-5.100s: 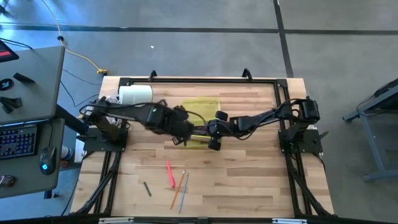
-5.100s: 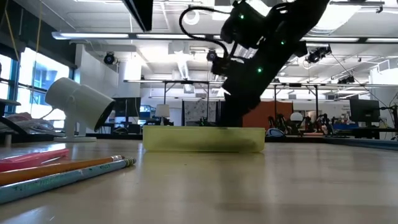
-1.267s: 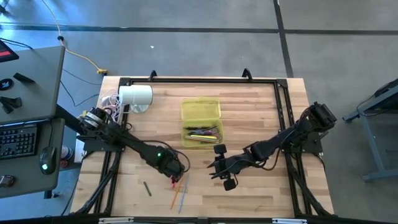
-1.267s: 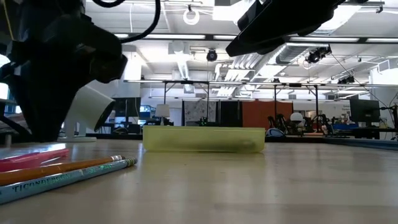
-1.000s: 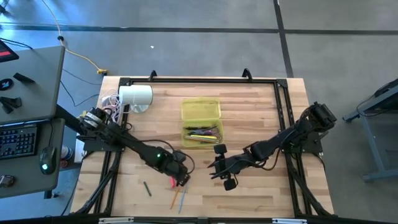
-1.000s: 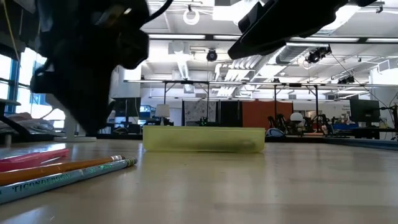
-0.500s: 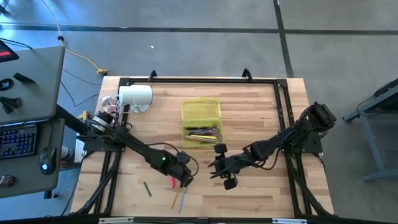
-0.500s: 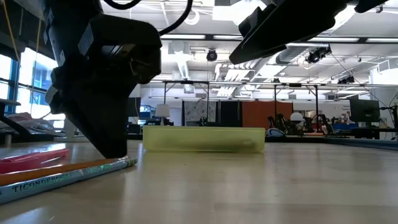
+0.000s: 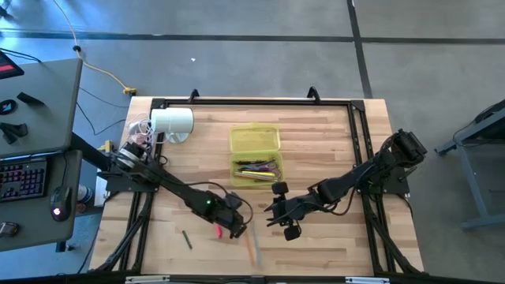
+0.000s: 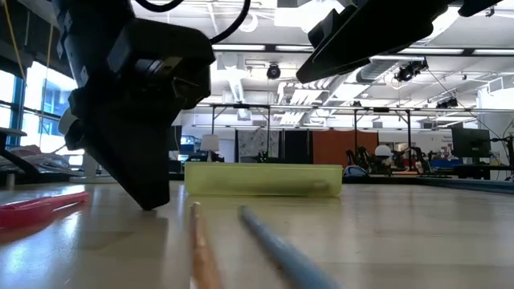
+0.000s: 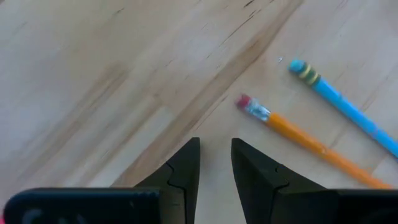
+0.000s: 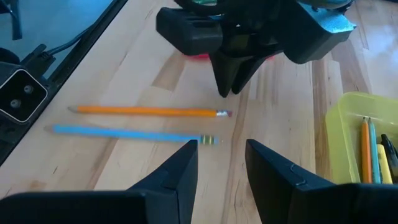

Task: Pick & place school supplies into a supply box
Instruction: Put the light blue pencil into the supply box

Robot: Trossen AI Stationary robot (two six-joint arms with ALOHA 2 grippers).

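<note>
My left gripper [image 9: 239,231] [image 11: 214,155] stands low over the near middle of the table, pointing steeply down, its fingers a little apart with only bare wood between them. An orange pencil [image 11: 311,146] and a light blue pencil [image 11: 348,109] lie side by side just past its fingertips, eraser ends toward them and clear of them. A pink pen [image 9: 217,231] lies beside the gripper, and a green pencil [image 9: 187,238] farther left. The yellow-green supply box [image 9: 255,155] holds several pens. My right gripper [image 9: 284,221] [image 12: 221,155] hovers open and empty to the right.
A white cylinder [image 9: 172,121] with cables stands at the far left of the table. Dark frame rails run along the table's edges. Bare wood lies between the supply box and the two pencils [image 9: 256,251], and over the right half of the table.
My left gripper has sunk toward the table and shifted a little toward the right and near edges. The orange and blue pencils have slid to the right and turned about: they lay slantwise under the gripper and now lie right of it, running toward the near edge.
</note>
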